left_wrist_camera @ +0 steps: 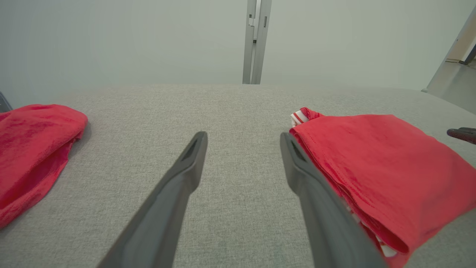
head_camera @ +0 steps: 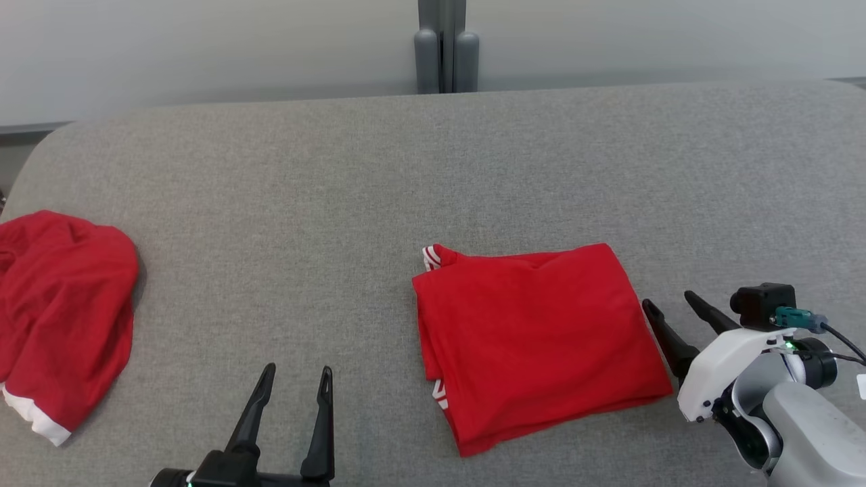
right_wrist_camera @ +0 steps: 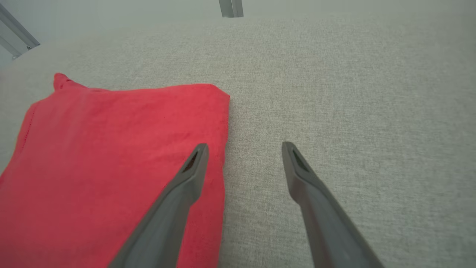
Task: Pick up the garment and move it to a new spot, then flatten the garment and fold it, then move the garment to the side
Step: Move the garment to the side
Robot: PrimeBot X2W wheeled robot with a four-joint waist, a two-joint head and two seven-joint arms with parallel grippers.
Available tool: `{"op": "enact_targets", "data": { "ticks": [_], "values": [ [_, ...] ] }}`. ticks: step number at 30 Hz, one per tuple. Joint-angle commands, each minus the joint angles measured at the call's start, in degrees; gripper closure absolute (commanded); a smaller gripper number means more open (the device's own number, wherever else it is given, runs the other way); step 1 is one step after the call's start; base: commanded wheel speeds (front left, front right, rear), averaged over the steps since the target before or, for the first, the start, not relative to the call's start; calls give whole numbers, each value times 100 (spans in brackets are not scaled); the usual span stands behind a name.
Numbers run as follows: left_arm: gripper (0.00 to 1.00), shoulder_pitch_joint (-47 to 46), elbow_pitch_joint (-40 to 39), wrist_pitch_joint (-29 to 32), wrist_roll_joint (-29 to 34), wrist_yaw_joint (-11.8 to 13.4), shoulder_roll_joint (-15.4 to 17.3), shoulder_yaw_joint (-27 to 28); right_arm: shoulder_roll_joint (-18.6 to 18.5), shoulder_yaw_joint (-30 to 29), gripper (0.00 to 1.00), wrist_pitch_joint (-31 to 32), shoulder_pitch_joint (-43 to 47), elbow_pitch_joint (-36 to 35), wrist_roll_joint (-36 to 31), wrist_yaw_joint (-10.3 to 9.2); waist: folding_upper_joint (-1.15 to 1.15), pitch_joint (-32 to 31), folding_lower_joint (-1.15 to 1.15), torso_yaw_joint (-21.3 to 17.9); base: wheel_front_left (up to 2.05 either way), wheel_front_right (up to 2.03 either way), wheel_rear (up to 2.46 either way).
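Between both spread grippers [head_camera: 296, 382] lies folded garment [head_camera: 534, 338].

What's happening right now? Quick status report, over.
Left claw open, empty, left of the folded red garment. Right claw open, empty, beside its right edge. Far left: crumpled red garment, clear of both.

The folded garment [head_camera: 534, 331] at right is plain red, with red-and-white striped trim [head_camera: 430, 257] at its far left corner. The crumpled garment [head_camera: 64, 304] at far left is the same red, with a white band [head_camera: 34, 416] at its near end. The table [head_camera: 406, 169] is flecked grey cloth. The left gripper [head_camera: 298, 370] and right gripper [head_camera: 668, 298] are black; the right one's shell [head_camera: 724, 365] is white, with a teal plug [head_camera: 793, 316].
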Motion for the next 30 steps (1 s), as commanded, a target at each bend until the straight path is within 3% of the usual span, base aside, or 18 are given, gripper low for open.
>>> {"op": "enact_targets", "data": {
  "ticks": [1, 6, 9, 19, 22, 30],
  "values": [
    [0, -142, 15, -2, 58, -34, 9, 9, -25, 111, 0, 108, -113, 72, 160, -7, 0, 278, 0, 139, 0, 0, 0],
    [0, -270, 32, -2, 34, -33, 8, 7, -82, 473, 0, 434, -247, 148, 654, -7, 0, 472, 0, 188, 0, 0, 0],
    [0, -332, 32, -2, 25, -41, 8, -5, -148, 660, 100, 496, -326, 107, 861, -7, 0, 575, 0, 183, 0, 0, 0],
    [0, -636, -276, -2, 167, -158, 8, -152, -884, 616, 100, 43, -1106, 235, 690, -11, 0, 1202, 0, -122, 0, 0, 0],
    [0, -928, -581, -2, 459, -252, 38, -227, -1385, 327, 100, -63, -1797, 378, 700, -11, 0, 1809, 0, -443, 0, 0, 0],
    [0, -1357, -1174, -2, 510, -379, 163, -262, -2005, -200, 100, -147, -2699, 761, 729, -9, 0, 2826, 0, -849, 0, 0, 0]
  ]
}}
